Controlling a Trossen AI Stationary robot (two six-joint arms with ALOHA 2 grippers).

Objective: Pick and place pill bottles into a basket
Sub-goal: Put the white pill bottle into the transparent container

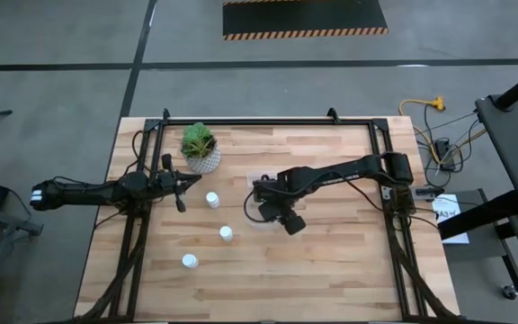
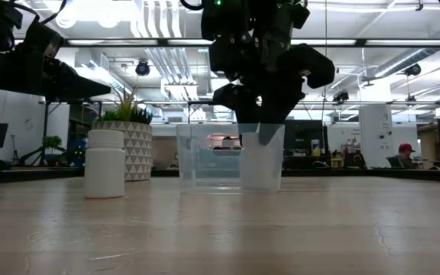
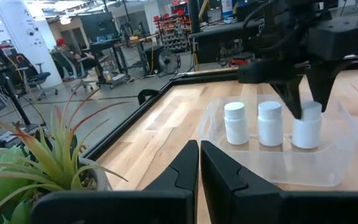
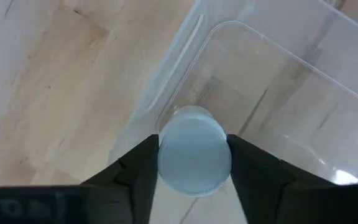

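Right gripper [image 4: 194,163] at frame centre in the high view, fingers flanking a pill bottle [image 4: 194,155] standing in the basket [image 3: 340,134] (grip or gap: cannot tell). Two more bottles [image 3: 235,122] stand beside it. Three bottles [image 1: 212,200] on the table [image 1: 331,270], lower left. Left gripper [image 3: 199,177] closed, empty, near the plant [image 1: 200,147].

left arm [image 1: 106,191]: waits, fingers closed | right gripper [image 4: 193,163]: pointing down, fingers parted
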